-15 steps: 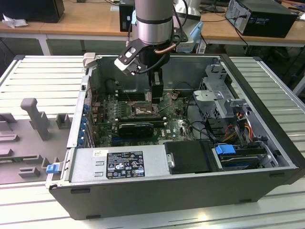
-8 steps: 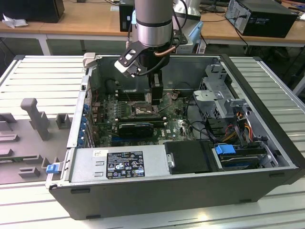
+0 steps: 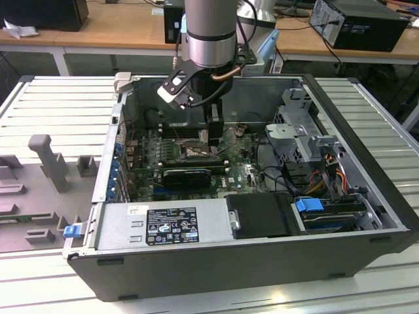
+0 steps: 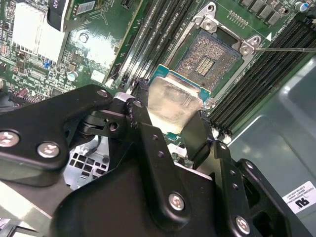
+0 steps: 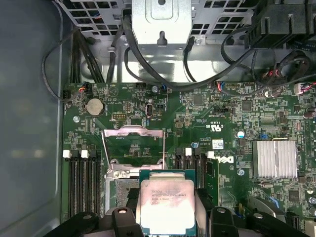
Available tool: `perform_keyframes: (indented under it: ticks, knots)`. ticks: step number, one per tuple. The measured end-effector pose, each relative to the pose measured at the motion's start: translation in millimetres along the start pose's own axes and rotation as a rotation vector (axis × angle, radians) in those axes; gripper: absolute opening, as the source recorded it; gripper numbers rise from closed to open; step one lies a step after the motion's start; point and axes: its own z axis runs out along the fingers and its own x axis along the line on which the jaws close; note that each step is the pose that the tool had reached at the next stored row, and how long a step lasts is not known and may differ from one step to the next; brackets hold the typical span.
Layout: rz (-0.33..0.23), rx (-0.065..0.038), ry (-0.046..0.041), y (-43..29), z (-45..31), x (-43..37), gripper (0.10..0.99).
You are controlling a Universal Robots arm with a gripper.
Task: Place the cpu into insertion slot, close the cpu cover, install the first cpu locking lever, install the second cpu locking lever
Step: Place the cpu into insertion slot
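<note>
My gripper point(image 5: 168, 219) is shut on the cpu point(image 5: 167, 205), a flat square chip with a pale silver top and green edge, one black finger point(image 5: 123, 217) on each side. In the second wrist view the cpu point(image 4: 175, 101) hangs tilted just off the open insertion slot point(image 4: 210, 54), whose dark pin field is bare inside its metal rim. The cpu cover point(image 5: 132, 132) stands swung open beyond the insertion slot point(image 5: 118, 186), with thin lever rods along its sides. In the exterior view the gripper point(image 3: 211, 134) reaches down into the case over the green motherboard point(image 3: 232, 171).
Black memory slots point(image 4: 269, 59) flank the socket on both sides. A finned silver heatsink point(image 5: 275, 159), a long black card point(image 3: 186, 175), loose black cables point(image 5: 163, 79) and the metal drive cage point(image 3: 304, 127) crowd the case. The case walls point(image 3: 366, 131) enclose the board.
</note>
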Motion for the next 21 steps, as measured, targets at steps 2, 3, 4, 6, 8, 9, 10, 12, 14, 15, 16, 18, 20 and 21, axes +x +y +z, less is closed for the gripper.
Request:
perform_keyframes:
  ticks: [2, 3, 4, 6, 8, 9, 10, 12, 14, 15, 16, 18, 20, 21]
  knots:
    - [0.0, 0.0, 0.0, -0.1, 1.3, 0.0, 0.525]
    - [0.0, 0.0, 0.0, -0.2, 1.8, 0.0, 0.525]
    - [0.0, 0.0, 0.0, -0.2, 2.3, 0.0, 0.525]
    - [0.0, 0.001, 0.0, -0.3, 3.4, -0.1, 0.525]
    - [0.0, 0.001, 0.0, -0.4, 4.5, -0.1, 0.525]
    - [0.0, 0.001, 0.0, -0.4, 5.2, -0.1, 0.525]
    - [0.0, 0.001, 0.0, -0.5, 5.9, -0.1, 0.525]
    - [0.0, 0.001, 0.0, -0.6, 6.9, -0.1, 0.525]
    - [0.0, 0.001, 0.0, -0.7, 7.9, -0.1, 0.525]
    - [0.0, 0.001, 0.0, -0.7, 8.5, -0.1, 0.525]
    - [0.0, 0.001, 0.0, -0.8, 9.6, -0.2, 0.525]
    - [0.0, 0.001, 0.0, -1.0, 11.0, -0.2, 0.525]
    - [0.0, 0.001, 0.0, -1.1, 12.7, -0.2, 0.525]
    - [0.0, 0.001, 0.0, -1.2, 13.6, -0.2, 0.525]
